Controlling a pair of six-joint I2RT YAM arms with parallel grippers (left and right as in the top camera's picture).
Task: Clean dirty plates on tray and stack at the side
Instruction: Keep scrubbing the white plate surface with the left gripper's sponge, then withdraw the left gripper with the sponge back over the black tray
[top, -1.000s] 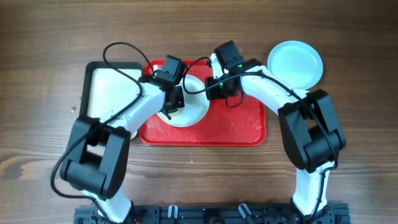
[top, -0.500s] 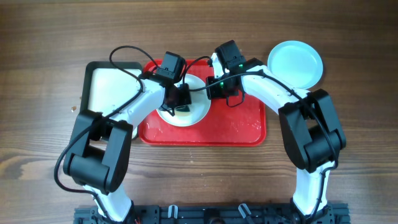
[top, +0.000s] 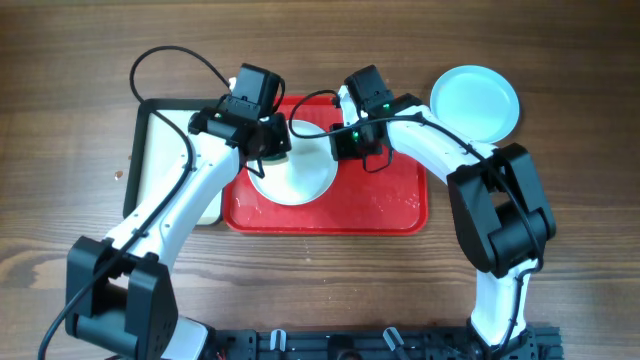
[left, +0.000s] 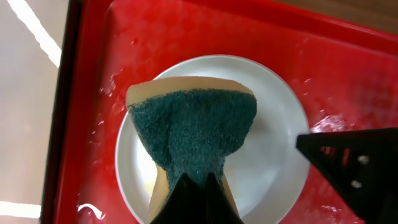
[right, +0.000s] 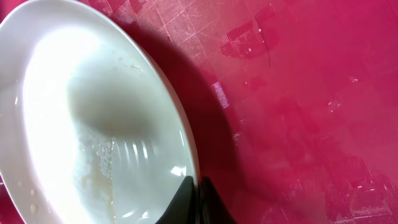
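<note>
A white plate (top: 300, 168) lies on the red tray (top: 390, 200). My right gripper (top: 343, 142) is shut on the plate's right rim; in the right wrist view its fingers (right: 194, 185) pinch the rim of the plate (right: 81, 112), which has a yellowish smear. My left gripper (top: 262, 148) is shut on a sponge with a green scouring face (left: 196, 127), held above the plate (left: 267, 143) over its left part. A pale light-blue plate (top: 475, 103) sits on the table right of the tray. The third plate is out of view.
A smaller black-rimmed tray with a cream inside (top: 170, 150) lies left of the red tray, its edge showing in the left wrist view (left: 31, 93). Wet patches shine on the red tray (right: 298, 93). Wooden table (top: 580, 230) surrounds both.
My left gripper has lifted off the plate and moved up with the sponge. The right gripper and plate have not moved.
</note>
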